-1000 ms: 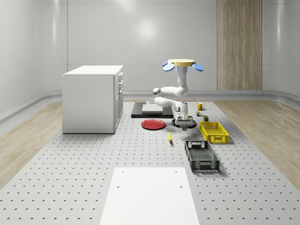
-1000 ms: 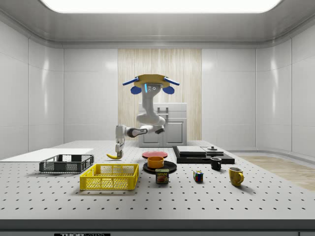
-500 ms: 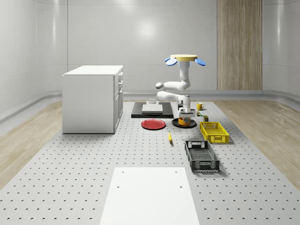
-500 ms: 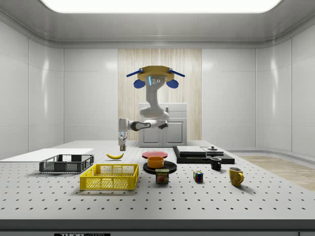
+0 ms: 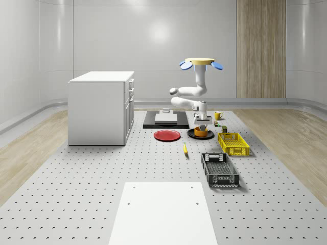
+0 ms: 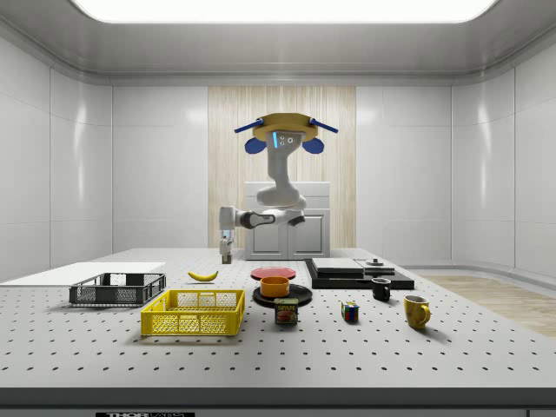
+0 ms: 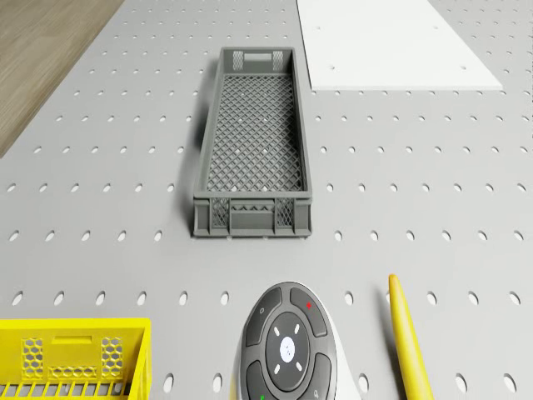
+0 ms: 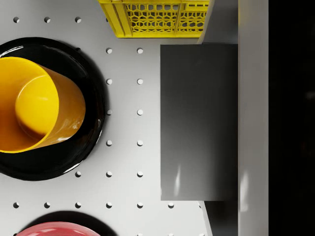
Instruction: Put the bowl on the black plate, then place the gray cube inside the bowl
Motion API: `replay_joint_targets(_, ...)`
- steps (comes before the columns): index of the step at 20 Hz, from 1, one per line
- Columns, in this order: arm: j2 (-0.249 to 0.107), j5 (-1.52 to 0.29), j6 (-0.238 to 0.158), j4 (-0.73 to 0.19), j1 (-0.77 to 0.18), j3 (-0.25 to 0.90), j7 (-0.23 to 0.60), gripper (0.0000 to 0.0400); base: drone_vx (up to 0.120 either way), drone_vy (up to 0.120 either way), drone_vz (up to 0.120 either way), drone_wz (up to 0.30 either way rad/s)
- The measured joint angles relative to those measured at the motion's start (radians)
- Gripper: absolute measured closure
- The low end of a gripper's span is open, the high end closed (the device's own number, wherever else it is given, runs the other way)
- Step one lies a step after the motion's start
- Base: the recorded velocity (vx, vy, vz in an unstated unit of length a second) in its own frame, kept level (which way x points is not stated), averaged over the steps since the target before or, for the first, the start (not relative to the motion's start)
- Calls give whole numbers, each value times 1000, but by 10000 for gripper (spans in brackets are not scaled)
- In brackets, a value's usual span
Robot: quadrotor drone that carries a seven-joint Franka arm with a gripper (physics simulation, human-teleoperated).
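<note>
Pinched in the claw: the gray cube, pressed flat against one finger and lifted clear of the table. Below the claw and off to one side, not underneath it: the orange bowl, upright on the black plate. In the wrist view, a strip of bare table between cube and plate. In the side view, claw to the left of the bowl and higher than its rim. Above the claw, hovering over the bowl and plate: the drone, linked down to it by the bent white arm. Lower than the claw and slightly to the side view's left, lying on the table: a banana. Near the claw, just beside the black plate on opposite sides: a yellow crate and a red plate. Farther out from the claw, past the banana: a dark mesh crate, then a white sheet flat on the table. Well apart from the claw, toward the side view's right: a can, a coloured puzzle cube, a black mug and a yellow mug. Well apart on the whole-scene view's left: a white cabinet.
</note>
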Motion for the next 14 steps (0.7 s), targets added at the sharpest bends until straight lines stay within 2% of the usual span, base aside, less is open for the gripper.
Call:
replay_joint_targets(9,0,0,0,0,0,0,0,150,-120,0,0,0)
replay_joint_targets(14,0,0,0,0,0,0,0,150,-120,0,-104,0)
